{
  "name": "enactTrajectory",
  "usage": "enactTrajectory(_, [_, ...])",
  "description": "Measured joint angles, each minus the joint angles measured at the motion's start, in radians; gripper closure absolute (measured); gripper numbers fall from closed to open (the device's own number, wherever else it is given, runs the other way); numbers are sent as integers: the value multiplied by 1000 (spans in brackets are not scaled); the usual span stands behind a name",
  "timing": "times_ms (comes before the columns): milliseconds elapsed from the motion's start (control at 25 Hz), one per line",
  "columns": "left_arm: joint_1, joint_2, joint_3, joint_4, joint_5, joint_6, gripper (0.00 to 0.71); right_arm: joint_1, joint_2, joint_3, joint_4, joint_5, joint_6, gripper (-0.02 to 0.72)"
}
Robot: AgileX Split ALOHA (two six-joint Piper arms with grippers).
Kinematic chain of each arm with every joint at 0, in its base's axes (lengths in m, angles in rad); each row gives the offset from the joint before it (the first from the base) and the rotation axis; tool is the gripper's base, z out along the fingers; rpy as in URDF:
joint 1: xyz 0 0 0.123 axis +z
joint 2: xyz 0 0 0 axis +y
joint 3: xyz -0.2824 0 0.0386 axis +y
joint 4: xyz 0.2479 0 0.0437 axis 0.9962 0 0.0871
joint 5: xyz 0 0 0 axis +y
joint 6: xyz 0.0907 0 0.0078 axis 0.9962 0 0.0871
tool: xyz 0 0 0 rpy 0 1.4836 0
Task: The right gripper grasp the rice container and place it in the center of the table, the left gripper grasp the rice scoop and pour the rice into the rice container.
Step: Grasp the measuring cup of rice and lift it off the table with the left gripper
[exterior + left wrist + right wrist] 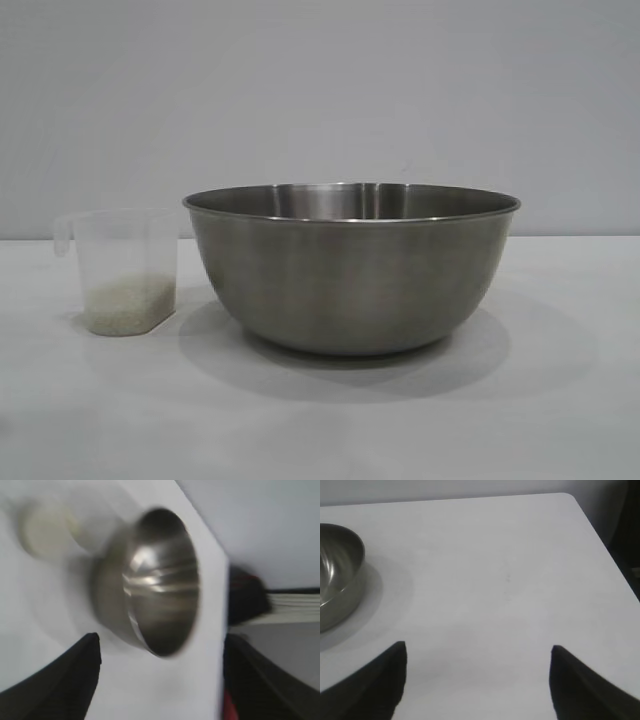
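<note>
White tabletop (560, 420) fills the lower half of the exterior view, backed by a plain grey wall. The rice container (352, 268) is seen upright at the middle of that frame, slightly right of center, with nothing visible inside from this level angle. The rice scoop (120, 270) stands upright at the left of the frame, just beside the container but apart from it, its handle turned toward the left edge. The rice (128, 305) is held in the lower part of the scoop. Neither arm is seen in the exterior view. In the left wrist view, the left tool (160, 675) is shown spread wide with nothing between its fingers, held above the tabletop near the container (150, 582), with the scoop (45, 532) blurred beyond it. In the right wrist view, the right tool (477, 680) is likewise spread wide and empty over bare tabletop, the container (337, 575) lying off to one side.
</note>
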Motion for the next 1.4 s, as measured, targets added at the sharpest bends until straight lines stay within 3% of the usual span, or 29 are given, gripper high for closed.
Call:
enactTrajectory(120, [0,-1,0,249,-33,15,223,0,0,0,0,0,0,154])
enactTrajectory(240, [0,-1,0,429,-145,-42,223,0,0,0,0,0,0,154])
enactTrajectory(520, [0,-1,0,505,-425,-145,223,0,0,0,0,0,0,154])
enactTrajectory(800, [0,-1,0,578,-612,-149,223,0,0,0,0,0,0,154])
enactTrajectory(1200, [0,5,0,902,-881,-149,223,-2,0,0,0,0,0,154])
enactTrajectory(1400, [0,88,0,1069,-1047,-149,223,-2,0,0,0,0,0,154])
